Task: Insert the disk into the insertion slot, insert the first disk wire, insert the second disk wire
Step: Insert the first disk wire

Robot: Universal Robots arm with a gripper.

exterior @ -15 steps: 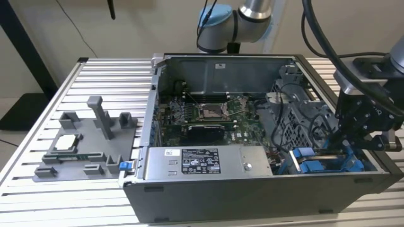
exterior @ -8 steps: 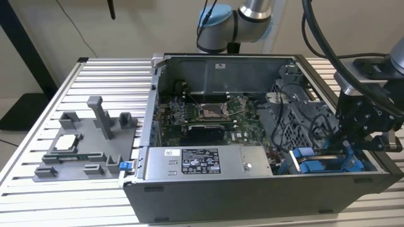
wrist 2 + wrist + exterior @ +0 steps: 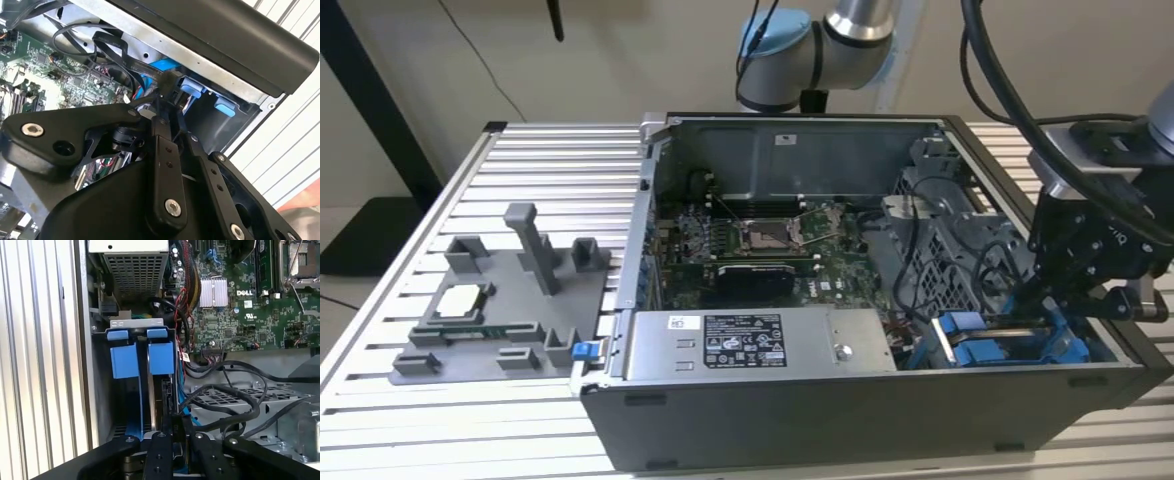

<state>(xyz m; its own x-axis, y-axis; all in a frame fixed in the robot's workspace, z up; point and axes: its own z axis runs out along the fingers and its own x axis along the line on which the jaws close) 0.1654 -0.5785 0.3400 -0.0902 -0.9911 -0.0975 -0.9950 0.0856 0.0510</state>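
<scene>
The disk (image 3: 167,390) sits in the insertion slot (image 3: 135,322), at the near corner on the exterior view's right. The gripper (image 3: 173,421) pinches a black disk wire (image 3: 132,65) beside it (whether it is seated is unclear), so the wiring looks unfinished.

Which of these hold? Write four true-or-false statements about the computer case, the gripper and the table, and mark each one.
1. The gripper is at the blue-railed insertion slot. True.
2. The computer case is closed. False: it is open, with the motherboard exposed.
3. A grey fixture stands on the table, on the exterior view's left of the case. True.
4. The power-supply box lies on the table. False: it sits inside the case.
</scene>
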